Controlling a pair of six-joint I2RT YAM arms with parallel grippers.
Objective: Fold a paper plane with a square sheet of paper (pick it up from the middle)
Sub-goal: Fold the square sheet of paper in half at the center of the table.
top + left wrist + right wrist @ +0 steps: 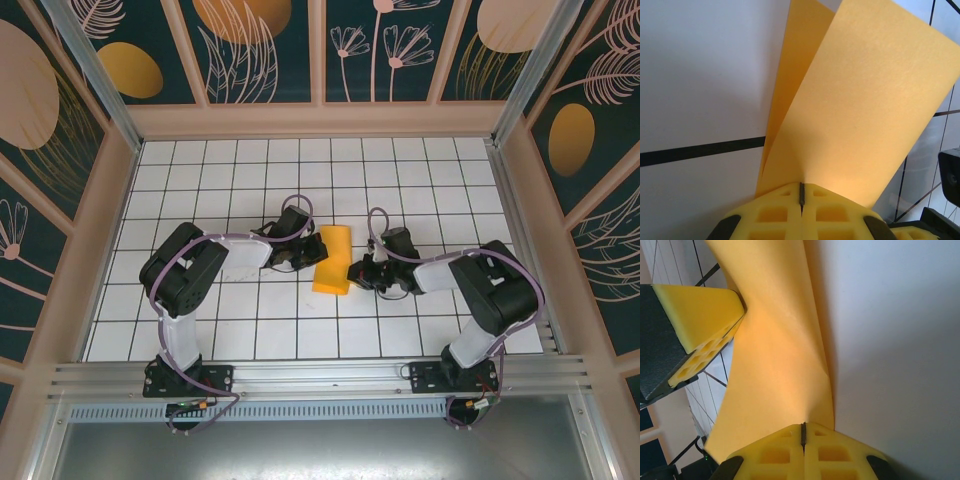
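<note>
The square sheet of paper is orange-yellow and bent over into a narrow doubled shape at the middle of the white grid table. My left gripper meets its left edge and my right gripper meets its right edge. In the left wrist view the yellow foam jaws of the left gripper are pressed together on the paper, which rises in two layers. In the right wrist view the right gripper is likewise shut on the paper, and the left gripper's foam fingers touch the sheet's far edge.
The table is a white grid with dark lines, walled by wooden panels and dark leafy wallpaper. An aluminium rail runs along the near edge by the arm bases. Open tiles lie behind and to both sides of the arms.
</note>
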